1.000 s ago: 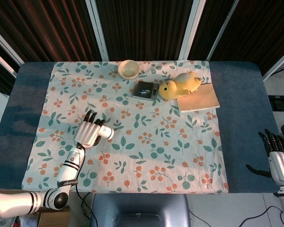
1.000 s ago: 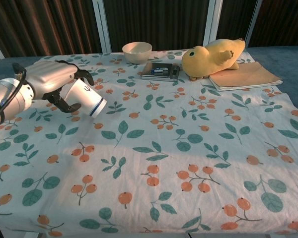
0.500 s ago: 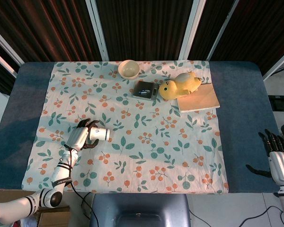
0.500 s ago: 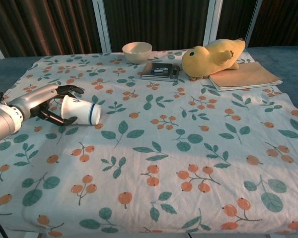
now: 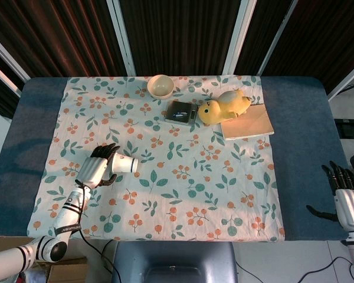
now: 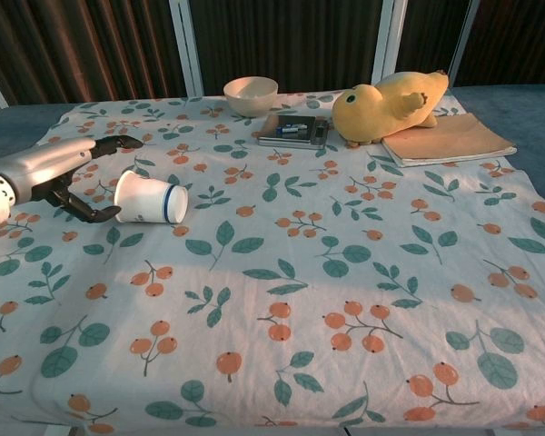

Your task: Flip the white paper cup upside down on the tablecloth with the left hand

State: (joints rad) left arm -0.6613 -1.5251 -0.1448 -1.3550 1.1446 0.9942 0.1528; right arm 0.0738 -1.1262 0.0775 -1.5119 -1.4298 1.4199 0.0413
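On the tablecloth [image 6: 282, 272], toward its left side, the white paper cup [image 6: 150, 198] now lies on its side, having come down from where it was carried a second ago. The left hand [image 6: 59, 173] has let go, fingers spread just beside the cup's mouth. Judged from this, the flip is unfinished: the cup is tipped over, not standing inverted. The right hand [image 5: 349, 197] hangs empty, fingers apart, off the table's edge.
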